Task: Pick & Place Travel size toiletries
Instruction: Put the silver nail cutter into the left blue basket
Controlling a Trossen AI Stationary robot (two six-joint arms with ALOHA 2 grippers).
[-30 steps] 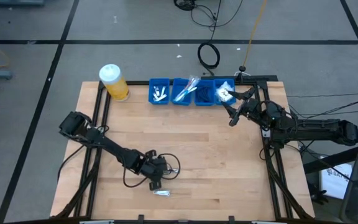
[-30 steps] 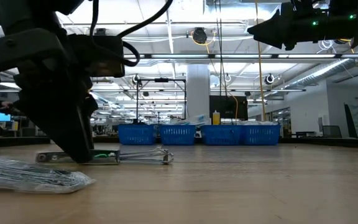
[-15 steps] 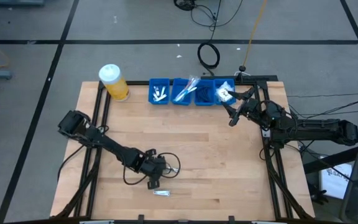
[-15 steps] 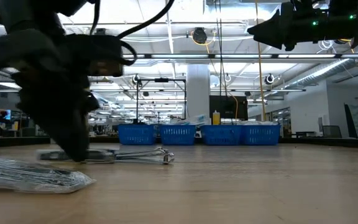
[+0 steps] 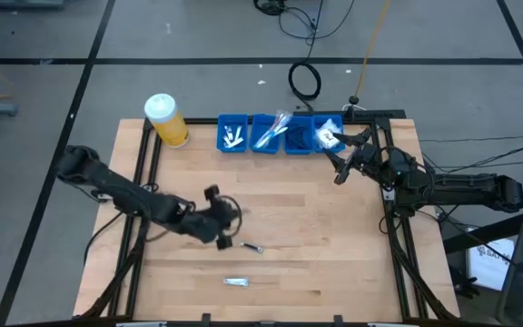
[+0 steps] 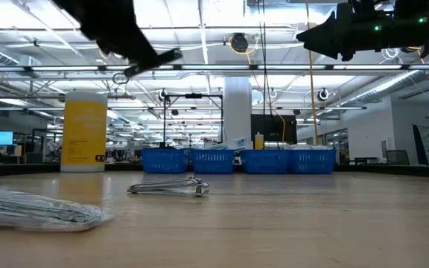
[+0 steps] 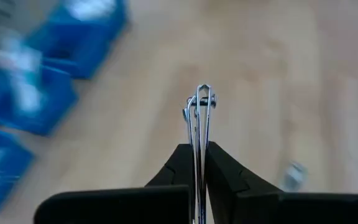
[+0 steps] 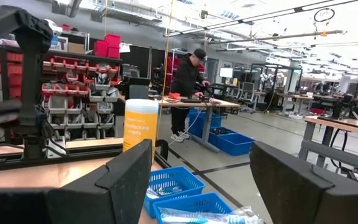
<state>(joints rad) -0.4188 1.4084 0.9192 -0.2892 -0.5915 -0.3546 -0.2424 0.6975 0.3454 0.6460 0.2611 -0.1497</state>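
Note:
My left gripper (image 7: 197, 146) is shut on a thin silvery metal item (image 7: 199, 106) and hangs well above the near middle of the table (image 5: 227, 232), at the upper left of the low view (image 6: 136, 52). Two toiletries lie flat on the wood below: a small silvery piece (image 5: 252, 246) (image 6: 168, 188) and a clear-wrapped packet (image 5: 236, 282) (image 6: 36, 208). My right gripper (image 8: 201, 180) stands open and raised at the far right (image 5: 336, 162), holding nothing. My left gripper pinches the thin metal item between its two fingers, seen edge-on. The item's looped free end (image 7: 201, 93) sticks out past the fingertips (image 7: 219, 162), along the fingers. The fingers slant downward. The item is lifted clear of the table.
Several blue bins (image 5: 280, 134) with toiletries stand in a row at the far edge. A yellow white-capped jar (image 5: 166, 120) stands left of them. Bare wood (image 5: 316, 236) lies between the bins and the near items. A person stands in the room beyond, in the right wrist view.
My left gripper has shut on the thin metal item on the table. It has then risen quickly and drawn toward the far edge, tipping from steeply down to a shallower slant. The item is lifted clear; the other silvery piece and the packet have stayed.

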